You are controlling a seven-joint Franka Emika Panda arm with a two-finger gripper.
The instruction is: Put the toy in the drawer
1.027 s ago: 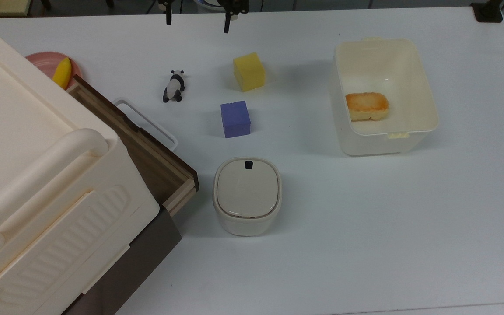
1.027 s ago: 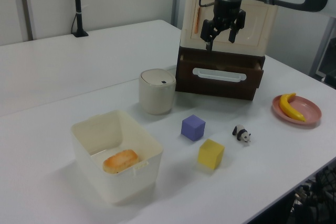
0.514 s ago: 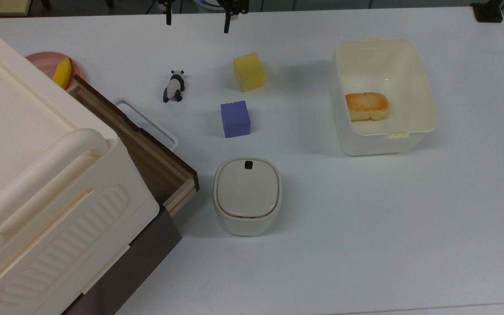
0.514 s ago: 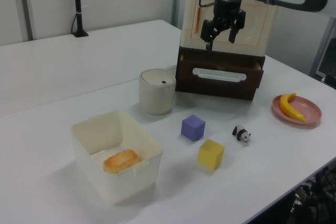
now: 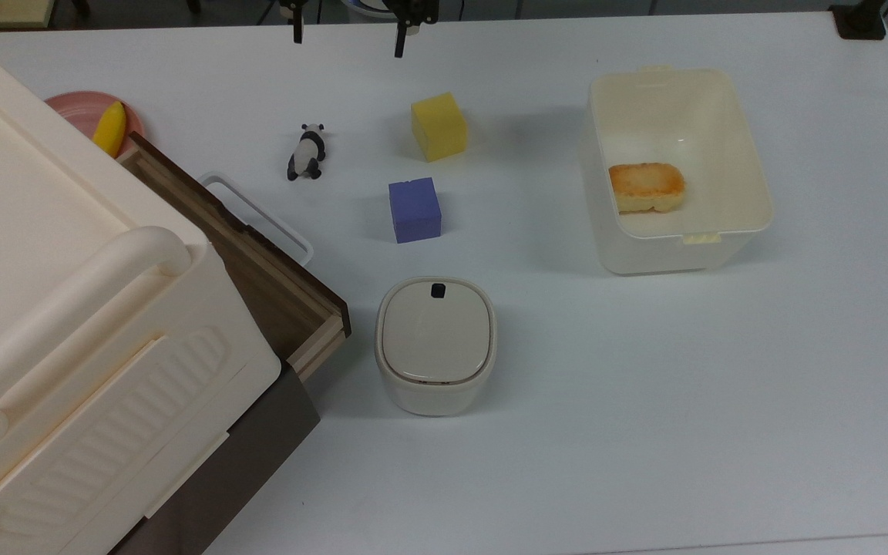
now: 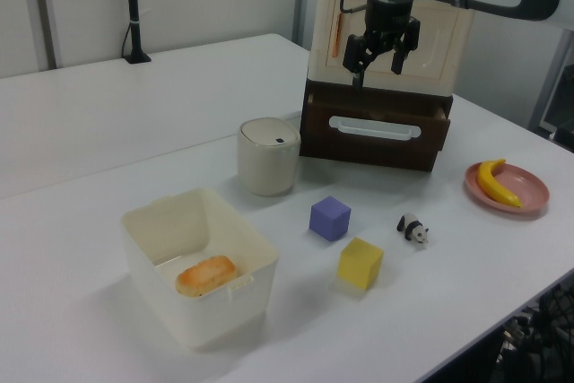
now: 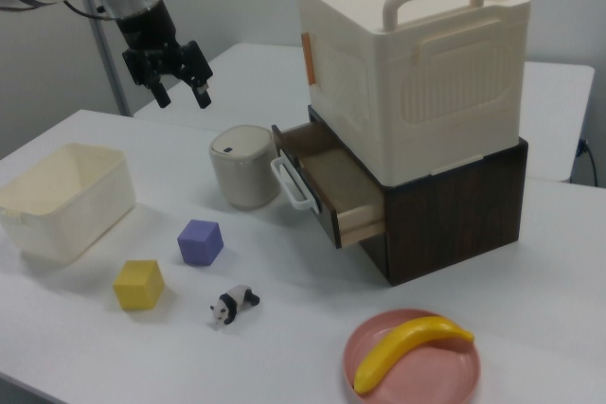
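Note:
The toy, a small black-and-white panda (image 5: 306, 152) (image 6: 413, 229) (image 7: 231, 306), lies on the white table near the yellow cube. The drawer (image 5: 259, 266) (image 6: 377, 132) (image 7: 322, 182) is pulled out of the cream cabinet, with its light tan wood inside showing and a white loop handle (image 5: 259, 218) on its front. My gripper (image 5: 348, 38) (image 6: 377, 67) (image 7: 182, 94) hangs open high above the table with nothing between its fingers, well away from the panda.
A yellow cube (image 5: 438, 126) and a purple cube (image 5: 414, 210) sit beside the panda. A small lidded cream bin (image 5: 435, 344) stands by the drawer. A cream tub (image 5: 752, 146) holds a piece of bread (image 5: 646, 186). A banana (image 5: 109, 128) rests on a pink plate (image 7: 417, 366).

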